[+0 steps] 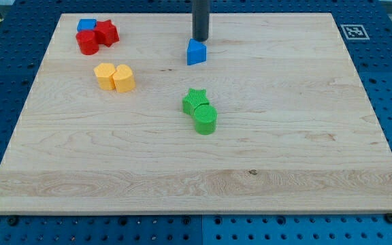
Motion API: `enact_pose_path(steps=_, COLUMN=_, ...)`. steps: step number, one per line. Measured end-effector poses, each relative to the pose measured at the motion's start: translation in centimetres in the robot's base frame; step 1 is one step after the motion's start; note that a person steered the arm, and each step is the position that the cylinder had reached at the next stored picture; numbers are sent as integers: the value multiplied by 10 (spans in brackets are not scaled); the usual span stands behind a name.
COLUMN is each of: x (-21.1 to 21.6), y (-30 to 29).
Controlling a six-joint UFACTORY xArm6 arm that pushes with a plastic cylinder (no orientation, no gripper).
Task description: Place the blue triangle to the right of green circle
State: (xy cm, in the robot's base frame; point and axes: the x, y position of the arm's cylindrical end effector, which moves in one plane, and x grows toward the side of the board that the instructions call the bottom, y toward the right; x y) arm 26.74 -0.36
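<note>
My tip point(201, 39) sits just behind the blue triangle point(196, 52), near the bench's point(318, 170) top edge, placed to shove it toward the bottom. Green circle point(205, 118) lies mid-bench, touching a green star point(195, 101). No jaws on this rod.

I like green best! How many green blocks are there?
2. The green star sits mid-board; the green circle touches it, just below and to the view's right. None seems hidden.
</note>
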Motion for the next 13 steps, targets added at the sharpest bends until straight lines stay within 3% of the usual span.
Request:
enact_pose_path(steps=2, x=62, y=-3)
enact_pose_path(steps=5, x=66, y=-54)
enact_pose_path(steps=7, x=91, y=-22)
enact_pose_path(steps=13, x=109, y=13)
